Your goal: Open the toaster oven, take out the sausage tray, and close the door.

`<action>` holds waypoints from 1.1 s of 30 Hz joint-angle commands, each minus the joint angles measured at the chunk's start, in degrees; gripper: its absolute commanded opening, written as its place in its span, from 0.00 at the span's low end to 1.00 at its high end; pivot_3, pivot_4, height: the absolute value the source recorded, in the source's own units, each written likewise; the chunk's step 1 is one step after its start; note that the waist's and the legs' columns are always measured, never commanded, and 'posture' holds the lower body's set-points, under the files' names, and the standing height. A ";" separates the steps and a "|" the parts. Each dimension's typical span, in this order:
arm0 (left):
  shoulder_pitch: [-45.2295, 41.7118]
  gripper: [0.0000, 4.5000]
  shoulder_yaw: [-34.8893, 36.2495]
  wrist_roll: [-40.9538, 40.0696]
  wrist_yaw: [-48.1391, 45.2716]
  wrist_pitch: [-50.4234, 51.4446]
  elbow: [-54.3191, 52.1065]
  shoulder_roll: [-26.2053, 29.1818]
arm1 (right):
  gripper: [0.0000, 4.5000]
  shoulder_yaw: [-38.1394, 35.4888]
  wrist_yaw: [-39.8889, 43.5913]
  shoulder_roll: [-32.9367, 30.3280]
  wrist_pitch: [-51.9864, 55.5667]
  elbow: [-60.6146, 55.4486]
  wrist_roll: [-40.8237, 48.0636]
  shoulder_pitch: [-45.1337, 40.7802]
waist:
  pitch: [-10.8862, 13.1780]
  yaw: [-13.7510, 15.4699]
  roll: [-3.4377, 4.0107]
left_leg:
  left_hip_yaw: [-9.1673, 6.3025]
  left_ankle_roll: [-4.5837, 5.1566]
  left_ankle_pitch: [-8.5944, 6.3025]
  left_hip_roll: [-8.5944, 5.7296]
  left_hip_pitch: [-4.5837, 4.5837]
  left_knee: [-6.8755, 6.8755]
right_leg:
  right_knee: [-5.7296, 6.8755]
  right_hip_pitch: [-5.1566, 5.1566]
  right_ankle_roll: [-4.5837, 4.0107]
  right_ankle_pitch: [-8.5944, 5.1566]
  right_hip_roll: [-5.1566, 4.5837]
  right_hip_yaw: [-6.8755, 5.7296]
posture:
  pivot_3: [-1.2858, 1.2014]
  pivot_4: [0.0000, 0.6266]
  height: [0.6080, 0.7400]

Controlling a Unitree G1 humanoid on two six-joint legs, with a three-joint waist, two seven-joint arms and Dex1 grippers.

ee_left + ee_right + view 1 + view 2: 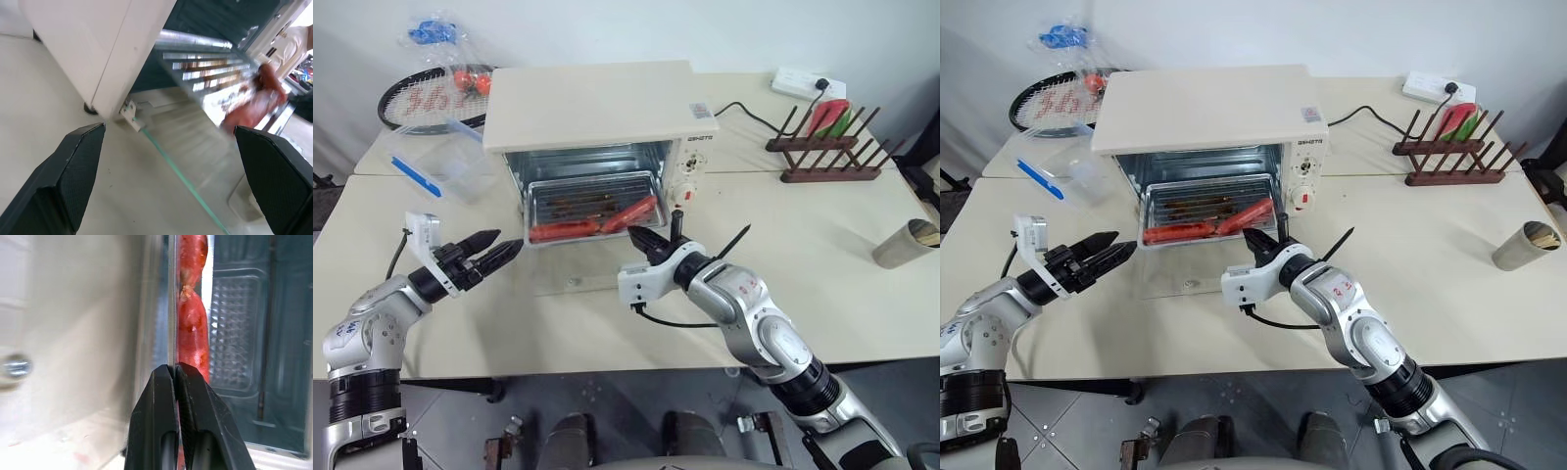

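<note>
The cream-white toaster oven [592,103] stands at the back of the table. Its glass door [573,282] lies folded down flat in front of it. The shiny sausage tray [587,201] sticks partly out of the oven mouth, with red sausages [631,212] along its front. My right gripper [638,236] is shut on the tray's thin metal rim [171,308] at the front right corner, beside a sausage [193,318]. Just left of the tray and above the door's left edge, my left gripper [504,252] is open, and its fingers [73,166] hold nothing.
A clear plastic box with blue clips [435,157] and a racket [426,98] lie left of the oven. A wooden rack [827,147] and a power strip [808,82] are at the back right, with a cup [906,243] near the right edge.
</note>
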 commanded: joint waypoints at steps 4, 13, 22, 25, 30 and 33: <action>-0.81 1.00 0.90 -0.79 -1.05 -0.34 -1.23 0.82 | 0.00 -2.75 -1.31 -1.26 -3.36 -6.45 -0.39 0.30 | -0.01 -0.17 -0.01 | 0.01 0.00 0.00 0.03 0.03 0.01 | 0.00 0.00 -0.01 -0.01 0.02 -0.01 | 0.52 0.24 1.00; -0.72 1.00 0.78 -0.83 -0.94 0.12 -1.59 0.79 | 0.00 -4.60 0.17 -1.05 -4.39 -7.73 0.74 1.53 | -0.02 0.00 -0.03 | 0.01 0.00 0.00 0.03 0.03 0.07 | 0.01 0.05 -0.02 -0.01 0.01 0.00 | 0.52 0.24 1.00; -0.24 1.00 0.87 -3.76 -0.09 8.59 -3.97 2.18 | 0.00 -6.53 2.60 -2.46 -7.03 -9.40 6.42 3.11 | -0.02 0.04 -0.03 | 0.00 0.00 0.00 0.03 0.03 0.10 | 0.01 0.06 -0.02 -0.01 0.01 0.00 | 0.52 0.24 1.00; -0.99 1.00 3.38 -10.26 2.10 17.98 -6.19 2.09 | 0.00 -7.70 3.07 -4.82 -10.18 -10.21 9.84 4.16 | -0.02 0.04 -0.03 | -0.02 0.00 0.00 0.03 0.03 0.09 | 0.01 0.07 -0.02 -0.01 0.01 0.01 | 0.52 0.24 1.00; -3.13 1.00 6.51 -18.27 11.05 34.95 -7.12 3.50 | 0.00 -9.27 2.73 -7.47 -14.26 -11.09 13.82 5.26 | -0.02 0.07 -0.04 | -0.10 0.00 0.00 0.03 0.03 0.15 | 0.02 0.12 -0.02 -0.01 0.01 0.02 | 0.52 0.24 1.00; -4.73 1.00 8.44 -21.77 14.52 42.02 -6.04 3.33 | 0.00 -10.21 2.44 -8.25 -15.88 -10.84 14.78 5.26 | -0.02 0.06 -0.04 | -0.11 0.00 0.00 0.02 0.04 0.17 | 0.02 0.15 -0.02 -0.01 0.01 0.04 | 0.52 0.24 1.00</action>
